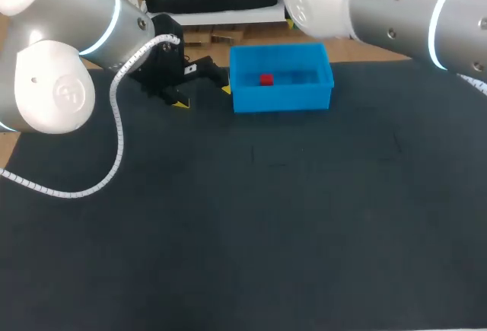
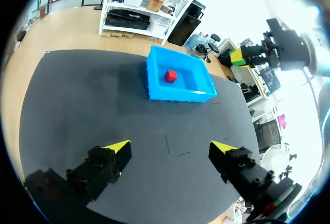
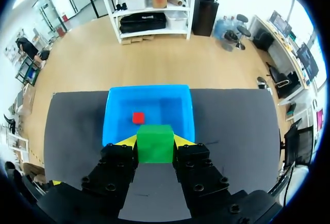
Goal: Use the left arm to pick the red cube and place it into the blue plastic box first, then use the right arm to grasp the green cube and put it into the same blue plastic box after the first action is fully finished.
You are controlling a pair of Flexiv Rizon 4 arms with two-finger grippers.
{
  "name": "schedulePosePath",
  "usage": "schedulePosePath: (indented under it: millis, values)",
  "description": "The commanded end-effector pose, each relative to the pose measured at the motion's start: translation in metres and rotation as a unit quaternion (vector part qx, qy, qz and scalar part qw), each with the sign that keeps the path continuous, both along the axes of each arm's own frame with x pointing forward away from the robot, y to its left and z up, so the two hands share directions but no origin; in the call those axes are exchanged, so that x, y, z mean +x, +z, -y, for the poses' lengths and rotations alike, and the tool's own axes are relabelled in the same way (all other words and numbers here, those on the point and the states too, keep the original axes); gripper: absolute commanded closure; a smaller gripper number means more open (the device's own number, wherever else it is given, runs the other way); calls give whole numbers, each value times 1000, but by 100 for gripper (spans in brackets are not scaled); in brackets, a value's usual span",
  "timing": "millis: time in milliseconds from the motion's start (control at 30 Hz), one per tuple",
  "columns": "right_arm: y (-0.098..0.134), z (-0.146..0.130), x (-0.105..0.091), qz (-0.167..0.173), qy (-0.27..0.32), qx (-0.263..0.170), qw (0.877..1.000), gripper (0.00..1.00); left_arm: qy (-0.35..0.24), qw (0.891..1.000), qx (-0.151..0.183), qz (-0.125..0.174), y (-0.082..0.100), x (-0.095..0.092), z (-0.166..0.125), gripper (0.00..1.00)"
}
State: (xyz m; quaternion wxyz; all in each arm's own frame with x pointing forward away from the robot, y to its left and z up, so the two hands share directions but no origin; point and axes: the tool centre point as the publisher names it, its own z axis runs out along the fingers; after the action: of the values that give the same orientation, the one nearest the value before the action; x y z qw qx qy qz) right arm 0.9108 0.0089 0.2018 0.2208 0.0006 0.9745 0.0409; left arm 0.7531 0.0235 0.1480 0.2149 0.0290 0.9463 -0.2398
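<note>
**Red cube** (image 1: 265, 80): lies on the floor of the blue plastic box (image 1: 281, 104), left of centre, with no finger touching it. Judgement: the first half of the task is complete.

**Green cube** (image 3: 155, 143): clamped between the two yellow tips of the right gripper (image 3: 155, 140), one tip on each side face, cube level. In the right wrist view it lines up with the box's near wall, and the red cube sits ahead of it inside. Height above the rim: cannot tell. Judgement: the square, centred hold is there so the cube drops flat when let go.

**Left gripper** (image 1: 203, 97): fingers spread wide with nothing between them, over the dark table mat (image 1: 251, 232) just to the left of the box. Its own view shows only bare mat under the tips, with the box well ahead. Judgement: it stands aside to leave the box free for the right arm (image 1: 396, 4).

The head view shows only the right arm's upper links, not its gripper.

**Next step (judgement):** carry the green cube over the box interior, lower it, then open. Risk: releasing too near the wall could send it off the rim.
</note>
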Motion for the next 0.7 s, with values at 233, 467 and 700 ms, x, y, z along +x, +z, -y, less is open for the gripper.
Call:
schedulePosePath:
  millis: [233,467,700]
  values:
    - [-9,6,18,-9,-4,-5,1000,100,0,1000,0,0,0,0,0,0]
    - [-15,9,25,-11,-7,-8,1000,100,0,1000,0,0,0,0,0,0]
    - [-21,12,31,-12,-9,-13,1000,100,0,1000,0,0,0,0,0,0]
